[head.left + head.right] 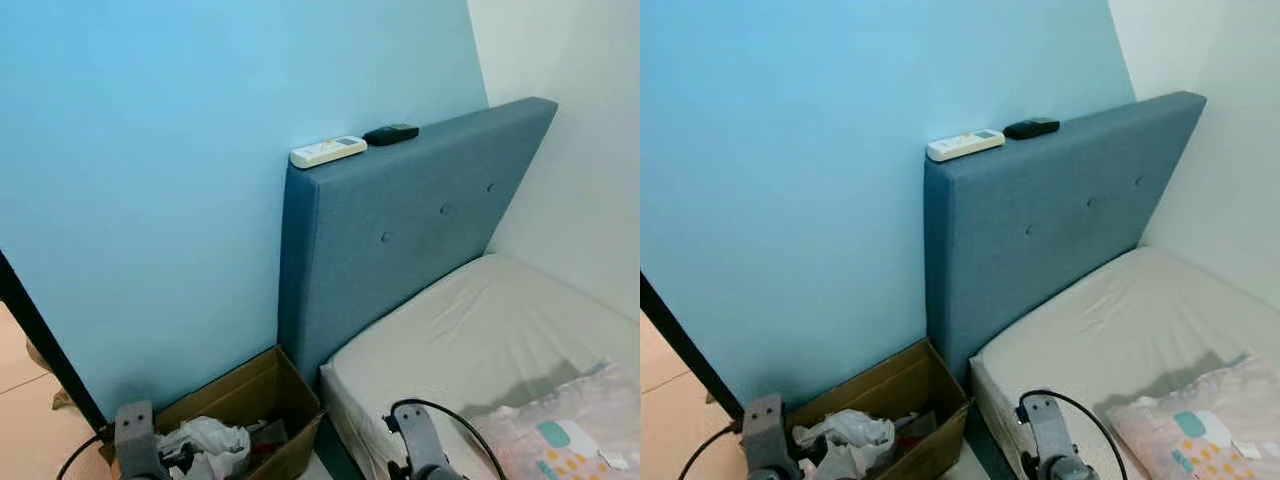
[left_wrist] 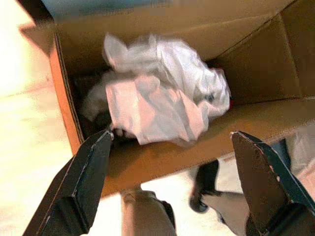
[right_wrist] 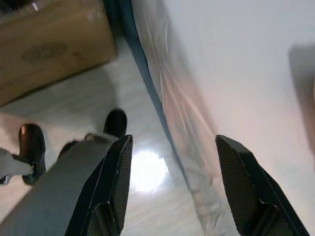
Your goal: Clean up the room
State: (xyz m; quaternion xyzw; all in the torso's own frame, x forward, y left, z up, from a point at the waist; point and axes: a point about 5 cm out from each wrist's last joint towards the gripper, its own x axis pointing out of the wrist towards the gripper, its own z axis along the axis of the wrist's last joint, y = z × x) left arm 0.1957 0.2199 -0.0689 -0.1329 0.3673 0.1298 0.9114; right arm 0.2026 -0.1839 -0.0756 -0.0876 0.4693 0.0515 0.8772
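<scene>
— Cardboard first, at the far left: what sits in that box (image 1: pixel 262 400)?

— Crumpled white plastic or paper (image 1: pixel 205 440), heaped over some darker bits I cannot make out. The box stands open on the floor, against the blue wall (image 1: pixel 150 180) and just beside the headboard's end.

— And the left gripper (image 2: pixel 170 162)?

— It hangs above the box's near rim, its black fingers (image 2: pixel 86 177) spread wide with nothing between them. The white bundle lies inside the box beyond the fingertips, not touched.

— Moving right, what is on the headboard (image 1: pixel 400 230)?

— Two things on its top edge: a white remote control (image 1: pixel 328 151) at the left end, and a small dark object (image 1: pixel 391 134) close beside it, further along. Whether they touch I cannot tell. The headboard is blue fabric with buttons, leaning back to the wall.

— Then the bed?

— A mattress (image 1: pixel 480 340) in a pale sheet, and at the lower right corner a pinkish patterned cloth (image 1: pixel 565 435) lying on it.

— The right gripper (image 3: pixel 170 182)?

— Above the mattress edge, over glossy floor (image 3: pixel 147 172). Its fingers (image 3: pixel 246 187) stand wide apart, empty.
</scene>
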